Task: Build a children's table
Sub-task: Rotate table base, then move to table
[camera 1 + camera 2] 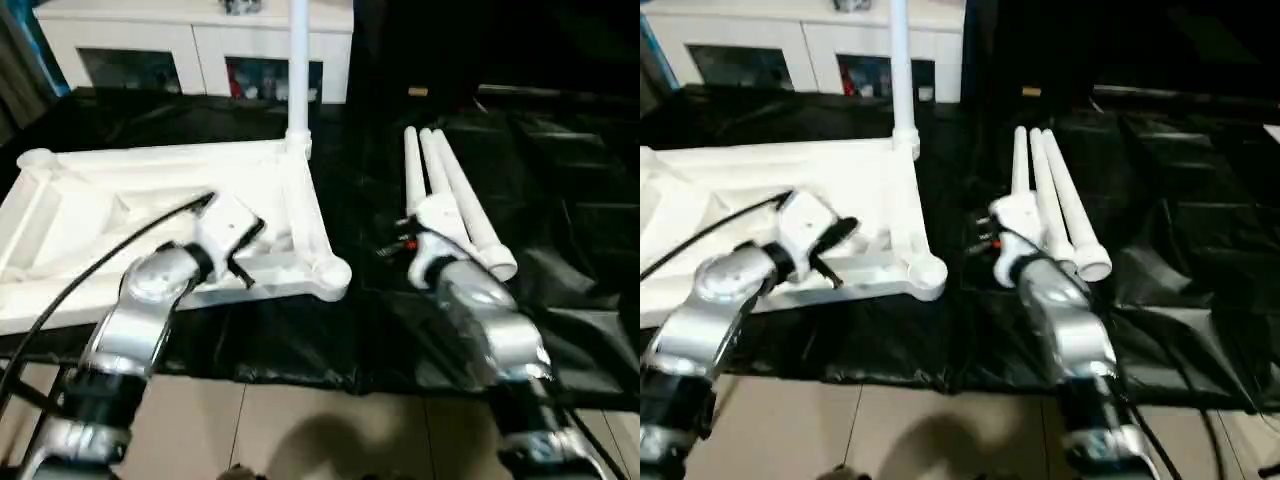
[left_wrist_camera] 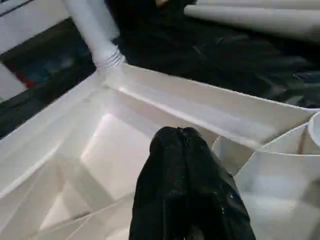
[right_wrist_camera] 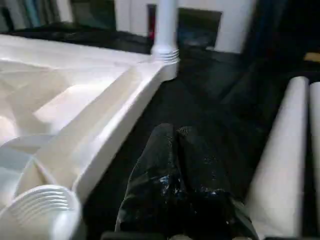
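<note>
Both hands clenched, empty: left hand over upturned white ribbed plastic tabletop, right hand beside three loose white tubular legs. One leg seated at far right corner. Next, probably: open right, grab leg mid-shaft, enter 5 o'clock socket plumb.

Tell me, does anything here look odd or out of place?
Nothing looks damaged. The tabletop lies upside down with one leg standing in a far corner socket; three loose legs lie side by side on the black sheet, apparently mid-assembly.

tabletop: white smooth plastic | floor sheet: black glossy
</note>
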